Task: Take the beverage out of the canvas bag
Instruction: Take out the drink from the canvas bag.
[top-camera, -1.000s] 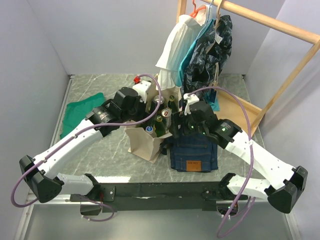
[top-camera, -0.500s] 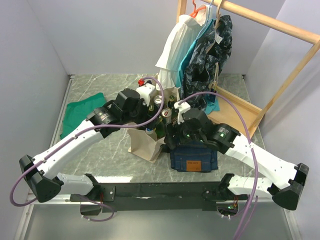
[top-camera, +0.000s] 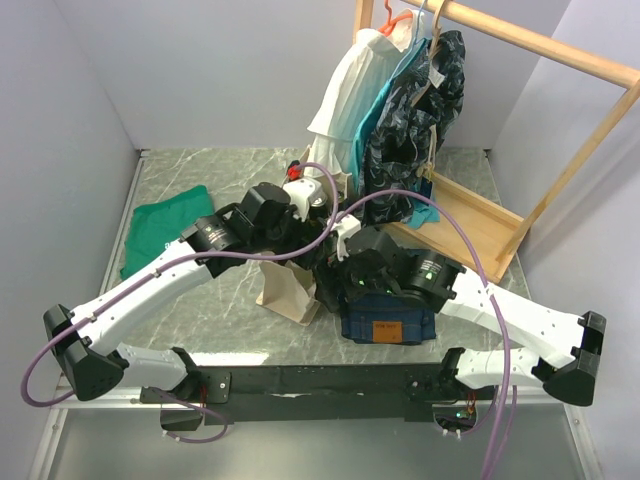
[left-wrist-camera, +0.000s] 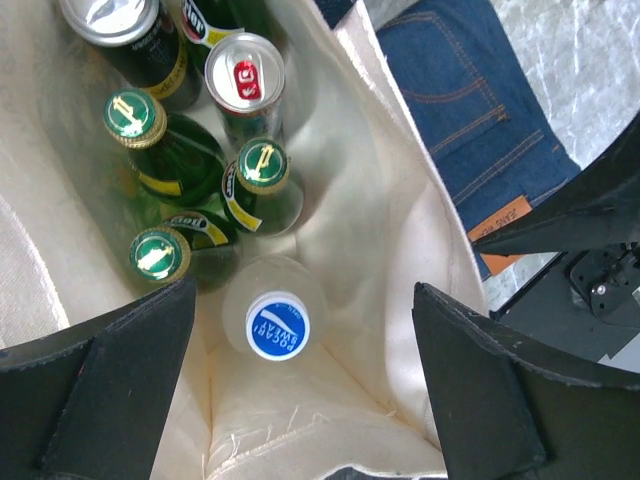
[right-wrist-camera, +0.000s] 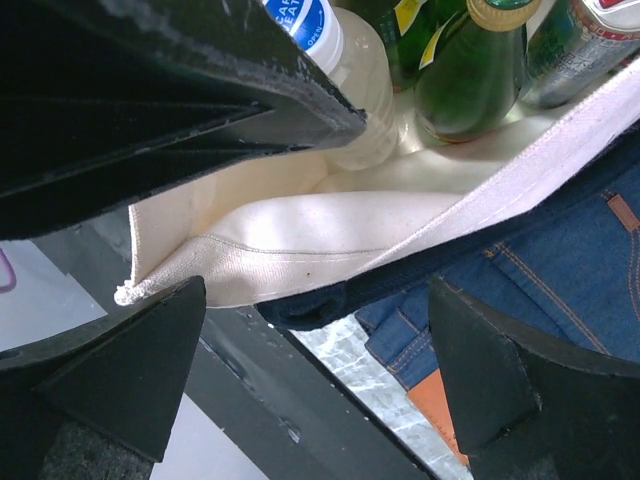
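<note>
L end effector (left-wrist-camera: 303, 295) spread wide, hovering over open canvas bag (left-wrist-camera: 400, 220), upright on surface (top-camera: 200, 170) beside folded jeans (left-wrist-camera: 470, 110). Inside bag: clear blue-capped bottle (left-wrist-camera: 277, 325) right below fingers, plus 4 green glass bottles (left-wrist-camera: 262, 165) & 2 cans (left-wrist-camera: 245, 75). R end effector (right-wrist-camera: 318, 290) also spread, bag rim between fingers, pinching nothing.

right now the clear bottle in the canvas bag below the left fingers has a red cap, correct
No, the cap is blue, not red; the left wrist view shows it. The clear bottle does stand in the canvas bag below the open left fingers.
</note>
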